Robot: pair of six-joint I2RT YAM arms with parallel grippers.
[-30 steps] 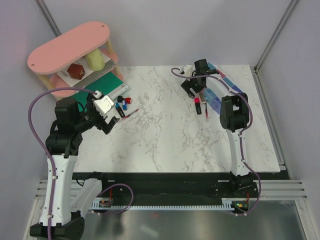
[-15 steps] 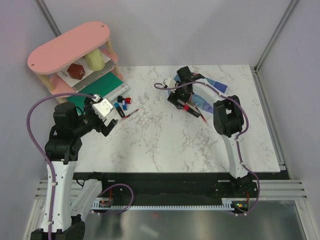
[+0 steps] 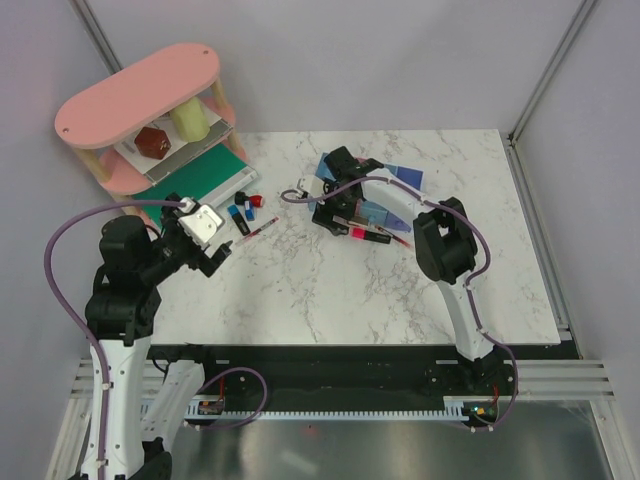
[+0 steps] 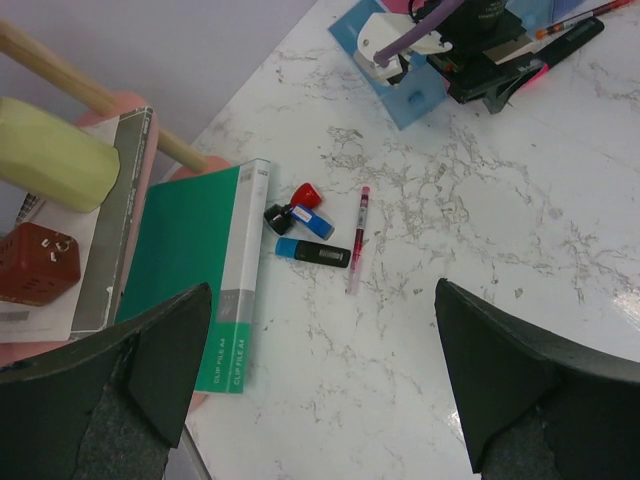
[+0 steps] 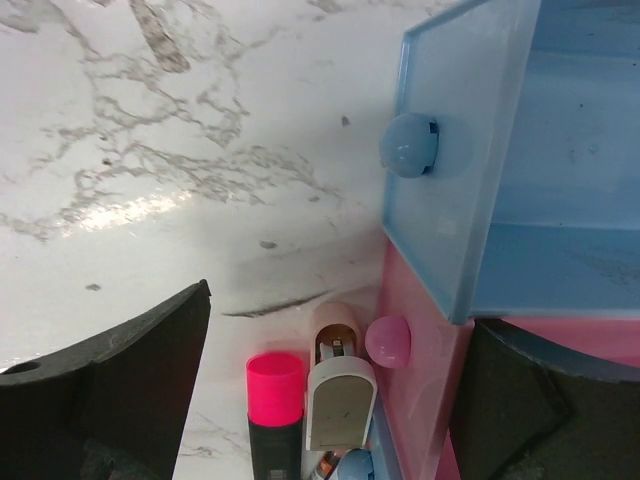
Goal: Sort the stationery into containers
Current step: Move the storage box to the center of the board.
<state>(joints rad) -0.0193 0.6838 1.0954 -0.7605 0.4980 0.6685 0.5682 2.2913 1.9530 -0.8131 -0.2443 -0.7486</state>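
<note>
- across the middle of the table (image 3: 300, 290), the right gripper (image 3: 335, 212) now sits low, having swung in from a little farther right, where it was a second ago. its jaws stand wide and nothing is pinched between them.
- the containers (image 3: 378, 208) have come along with it: the neat row at the right edge is gone, and light blue and pink bins lie skewed around the gripper.
- below the right wrist, the black marker (image 5: 275, 425) with its pink cap lies against the beige block (image 5: 340, 400), just beside the pink bin (image 5: 425, 350). a light blue bin (image 5: 480, 170) overlaps that bin's edge.
- the left gripper (image 3: 217, 257) has stayed on the left, its jaws spread fully, empty.
- unmoved on the left are the thin red pen (image 4: 358, 238) and the small blue, red and black pieces (image 4: 305, 225), near the green board (image 4: 190, 250) (a clip file, by its label).
- the pink shelf (image 3: 140, 95) stands in the far left corner.
- the right arm (image 3: 445, 240) hides part of the bins from above.
</note>
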